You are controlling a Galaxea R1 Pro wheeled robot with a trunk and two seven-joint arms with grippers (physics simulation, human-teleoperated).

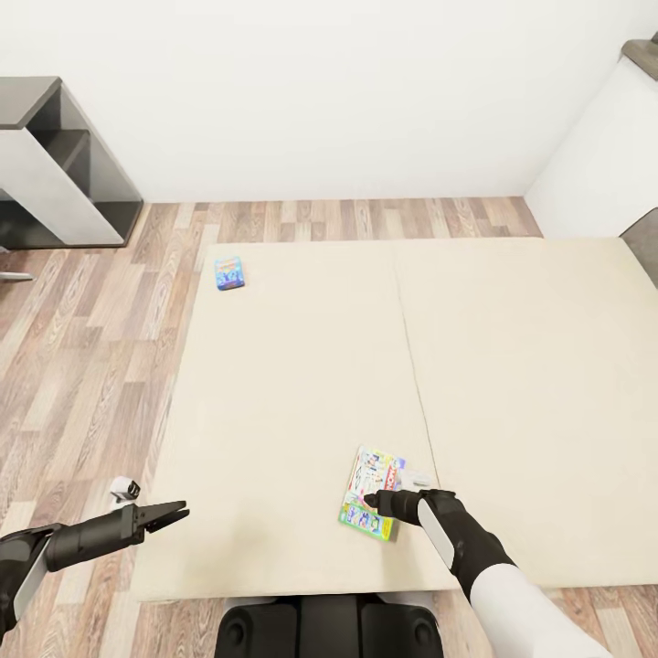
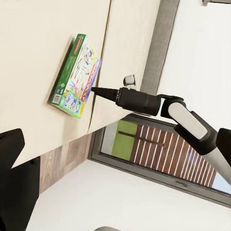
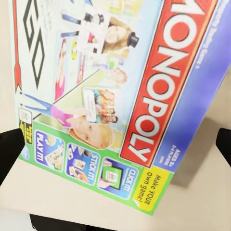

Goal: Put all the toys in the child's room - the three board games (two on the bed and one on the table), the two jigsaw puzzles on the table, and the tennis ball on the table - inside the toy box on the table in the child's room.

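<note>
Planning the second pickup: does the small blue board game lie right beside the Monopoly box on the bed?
No: the blue board game lies near the bed's far left corner, the Monopoly box near its front edge.

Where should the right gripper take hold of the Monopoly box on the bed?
Judging by its pose, grip the Monopoly box across its thin edge: it lies flat on the bed, and the right gripper already sits at its near right side, not yet around it.

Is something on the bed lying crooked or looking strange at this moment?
Nothing looks damaged. The Monopoly box lies flat on the bed near its front edge, turned at a slant to the mattress seam, with the right gripper over it. The smaller blue board game lies flat near the far left corner.
</note>
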